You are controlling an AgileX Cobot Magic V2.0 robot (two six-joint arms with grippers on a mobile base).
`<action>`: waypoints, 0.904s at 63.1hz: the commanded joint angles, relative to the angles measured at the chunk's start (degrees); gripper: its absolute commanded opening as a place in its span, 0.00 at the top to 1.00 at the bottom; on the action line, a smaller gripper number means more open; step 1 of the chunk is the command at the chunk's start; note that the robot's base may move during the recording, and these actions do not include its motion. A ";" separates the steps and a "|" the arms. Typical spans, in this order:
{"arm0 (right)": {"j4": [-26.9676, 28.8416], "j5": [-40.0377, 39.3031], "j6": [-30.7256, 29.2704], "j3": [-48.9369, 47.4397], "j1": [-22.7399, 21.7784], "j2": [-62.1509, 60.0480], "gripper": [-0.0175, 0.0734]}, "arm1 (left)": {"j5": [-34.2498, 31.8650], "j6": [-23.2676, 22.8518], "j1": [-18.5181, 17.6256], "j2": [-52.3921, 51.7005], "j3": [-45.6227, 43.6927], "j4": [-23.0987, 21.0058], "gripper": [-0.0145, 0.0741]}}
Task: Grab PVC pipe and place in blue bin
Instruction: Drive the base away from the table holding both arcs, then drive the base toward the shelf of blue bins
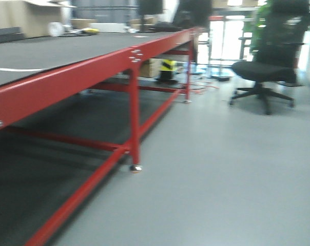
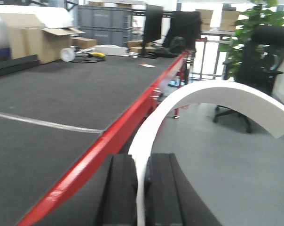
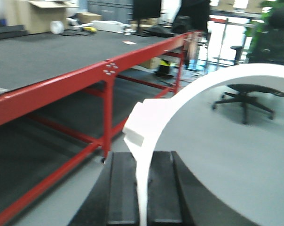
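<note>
Your left gripper [image 2: 141, 162] is clamped tight on a white arc [image 2: 212, 94]. Your right gripper [image 3: 143, 160] is clamped on a second white arc [image 3: 217, 80]. You cannot tell whether either one is the PVC pipe. The red table edge [image 1: 68, 77] runs along your left, with its leg [image 1: 134, 118] meeting the grey floor [image 1: 221, 179]. That floor lies open to your right as far as a black office chair [image 1: 263, 72]. A cardboard box [image 2: 34, 40] and a monitor [image 2: 152, 23] sit at the table's far end.
</note>
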 commanded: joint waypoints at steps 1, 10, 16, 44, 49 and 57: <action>-0.59 -1.48 -0.23 0.09 -0.07 -0.19 0.98 | -1.83 0.00 -0.22 -0.41 -0.11 -0.14 0.96; -0.59 -1.48 -0.23 0.09 -0.07 -0.19 0.98 | -1.83 0.00 -0.22 -0.41 -0.11 -0.14 0.96; -0.47 -1.48 -0.23 0.09 -0.07 -0.19 0.98 | -1.83 0.00 -0.22 -0.41 -0.11 -0.14 0.96; -0.47 -1.48 -0.23 0.09 -0.07 -0.19 0.98 | -1.83 0.00 -0.22 -0.41 -0.11 -0.14 0.96; -0.47 -1.48 -0.23 0.09 -0.07 -0.19 0.98 | -1.83 0.00 -0.22 -0.41 -0.11 -0.14 0.96; -0.47 -1.48 -0.23 0.09 -0.07 -0.19 0.98 | -1.83 0.00 -0.22 -0.41 -0.11 -0.14 0.96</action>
